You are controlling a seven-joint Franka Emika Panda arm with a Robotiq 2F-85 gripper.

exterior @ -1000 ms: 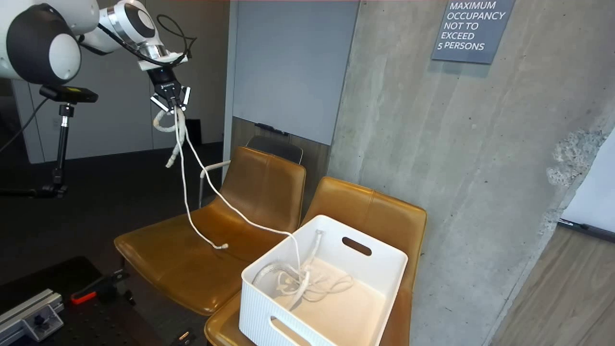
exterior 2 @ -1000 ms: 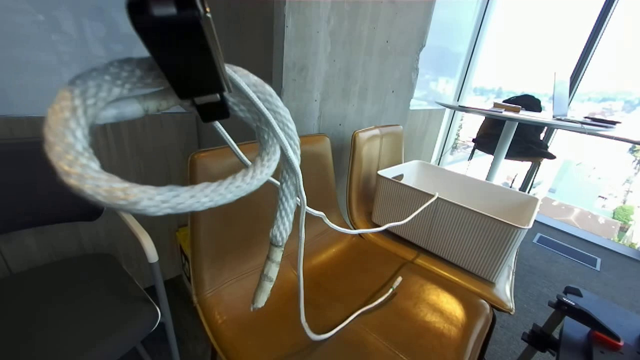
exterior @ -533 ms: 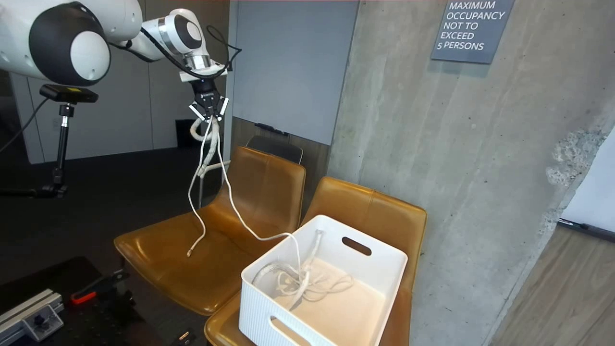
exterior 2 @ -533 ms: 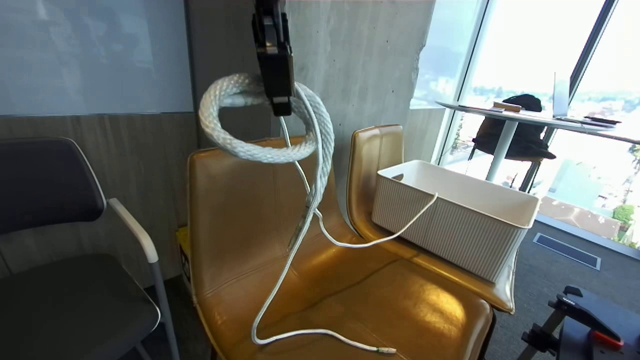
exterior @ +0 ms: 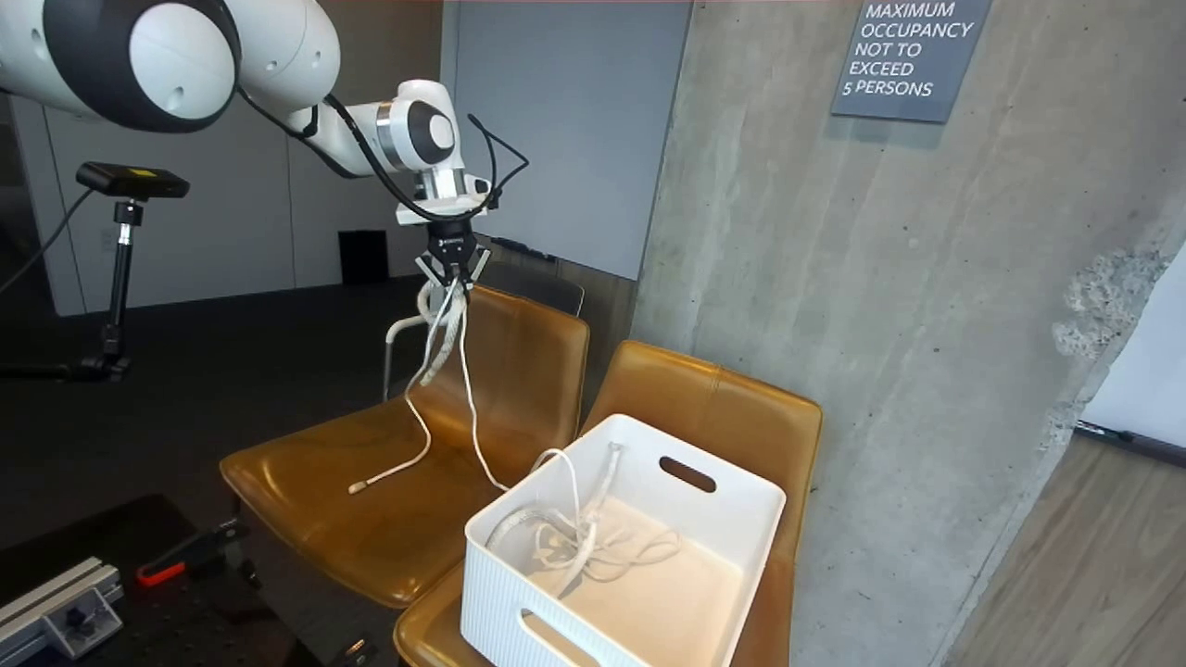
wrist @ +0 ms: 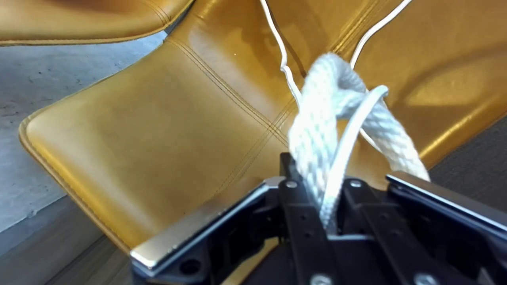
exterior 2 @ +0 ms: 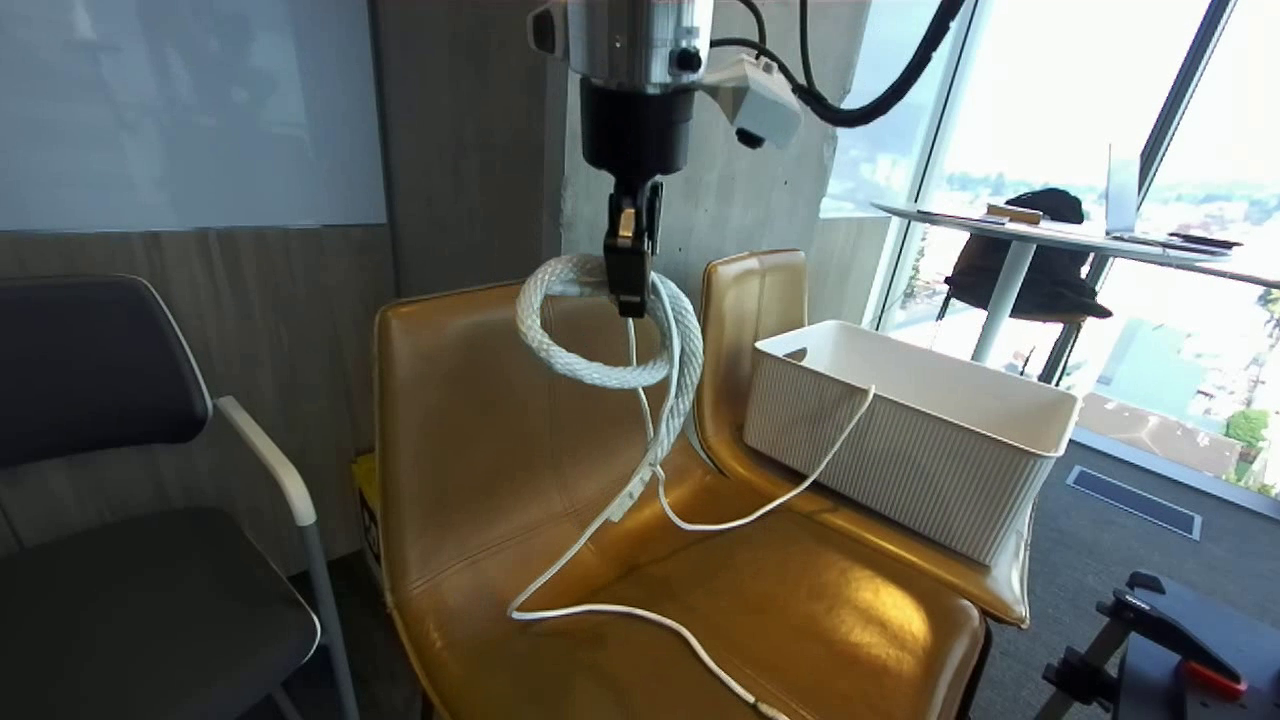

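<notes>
Thick rope (exterior 2: 690, 350) hung in open air over the brown chair (exterior 2: 780, 600) | end effector (exterior 2: 629, 303) clamped it with the thin cord (exterior 2: 600, 607) | loose cord end lay inside the chair's edge | second strand crossed the rim of the white box (exterior 2: 900, 460), well apart from the rope

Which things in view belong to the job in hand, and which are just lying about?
In the job:
gripper, closed on the thick rope and thin cord
white bin, the cord draped over its rim

Just about:
dark chair
wall sign
black-and-red tool
</notes>
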